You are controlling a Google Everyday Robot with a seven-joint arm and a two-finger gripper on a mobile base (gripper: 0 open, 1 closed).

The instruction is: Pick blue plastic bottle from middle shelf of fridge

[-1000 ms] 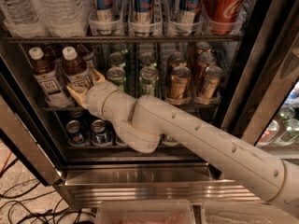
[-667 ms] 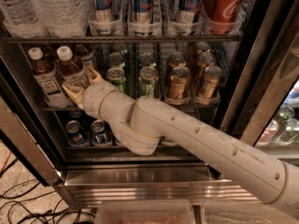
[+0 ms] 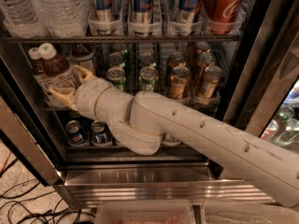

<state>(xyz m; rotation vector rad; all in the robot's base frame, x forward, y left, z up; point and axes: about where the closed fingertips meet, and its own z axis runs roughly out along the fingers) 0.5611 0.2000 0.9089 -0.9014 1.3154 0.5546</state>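
The blue plastic bottle (image 3: 57,70), brown drink with a white cap and a white label, leans left at the left end of the middle shelf (image 3: 208,101) of the fridge (image 3: 140,183). My gripper (image 3: 69,84) is shut on it, with one tan finger (image 3: 82,72) behind its right side and the other (image 3: 60,97) across its lower front. A second like bottle (image 3: 36,62) stands just behind and to the left. My white arm runs in from the lower right across the shelf front.
Green cans (image 3: 147,76) and gold cans (image 3: 179,80) fill the middle shelf to the right. Water bottles (image 3: 56,8), tall blue cans and a red can (image 3: 224,3) stand above. Dark cans (image 3: 74,130) sit below. Cables (image 3: 18,195) lie on the floor at left.
The held bottle has moved left and toward the shelf front, tilting left, and now sits close beside the second bottle. My gripper and wrist have moved left with it.
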